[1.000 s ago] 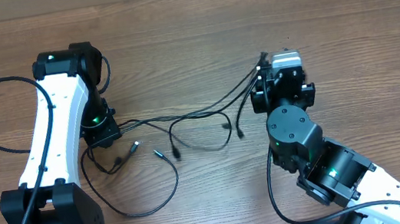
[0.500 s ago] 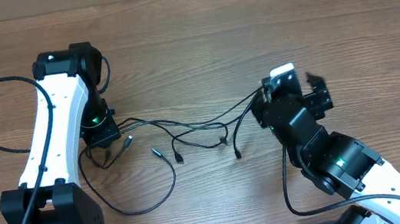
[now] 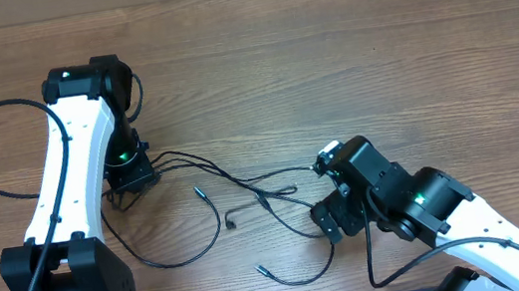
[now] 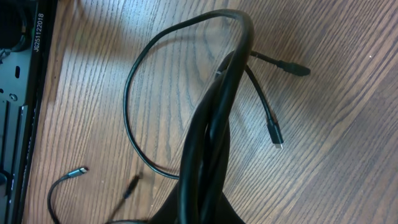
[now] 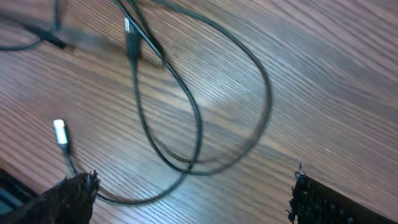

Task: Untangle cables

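One bit of writing is readable: a sideways white code, roughly J6251122018, on the dark frame (image 4: 25, 37) at the upper left of my left wrist view. My left gripper (image 3: 131, 175) is clamped on the cables (image 4: 210, 140), which rise as a bunch from the bottom centre there. My right gripper (image 5: 193, 199) is spread wide, tips at the bottom corners, with loose loops lying on the table (image 3: 378, 49) between and above them.
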`<act>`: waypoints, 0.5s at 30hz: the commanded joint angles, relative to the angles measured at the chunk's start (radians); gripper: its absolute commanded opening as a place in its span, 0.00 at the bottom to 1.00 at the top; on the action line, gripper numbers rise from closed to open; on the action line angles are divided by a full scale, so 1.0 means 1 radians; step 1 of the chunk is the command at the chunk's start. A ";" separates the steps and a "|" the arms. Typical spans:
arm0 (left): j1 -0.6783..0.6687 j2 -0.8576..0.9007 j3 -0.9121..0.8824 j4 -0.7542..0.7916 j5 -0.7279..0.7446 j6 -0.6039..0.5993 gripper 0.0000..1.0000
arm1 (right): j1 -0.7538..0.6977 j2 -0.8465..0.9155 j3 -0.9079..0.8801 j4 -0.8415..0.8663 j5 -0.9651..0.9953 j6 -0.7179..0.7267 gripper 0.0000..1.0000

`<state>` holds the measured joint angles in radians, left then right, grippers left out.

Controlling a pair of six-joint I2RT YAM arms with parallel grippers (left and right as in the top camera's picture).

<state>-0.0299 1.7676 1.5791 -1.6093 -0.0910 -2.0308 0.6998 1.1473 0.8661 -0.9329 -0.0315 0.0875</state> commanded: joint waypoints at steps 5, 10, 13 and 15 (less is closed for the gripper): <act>0.010 -0.015 0.006 -0.006 0.014 0.026 0.04 | -0.004 0.037 0.014 0.286 -0.128 -0.018 1.00; 0.009 -0.015 0.006 0.041 0.149 0.193 0.05 | -0.003 0.064 0.014 0.468 -0.177 -0.056 1.00; 0.009 -0.015 0.006 0.100 0.197 0.396 0.04 | -0.003 0.091 0.014 0.501 -0.240 -0.122 1.00; 0.008 -0.015 0.006 0.162 0.204 0.629 0.04 | -0.004 0.119 0.014 0.517 -0.240 -0.168 1.00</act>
<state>-0.0299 1.7676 1.5791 -1.4994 0.0475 -1.7615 0.6998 1.2312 0.8658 -0.4343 -0.2234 0.0097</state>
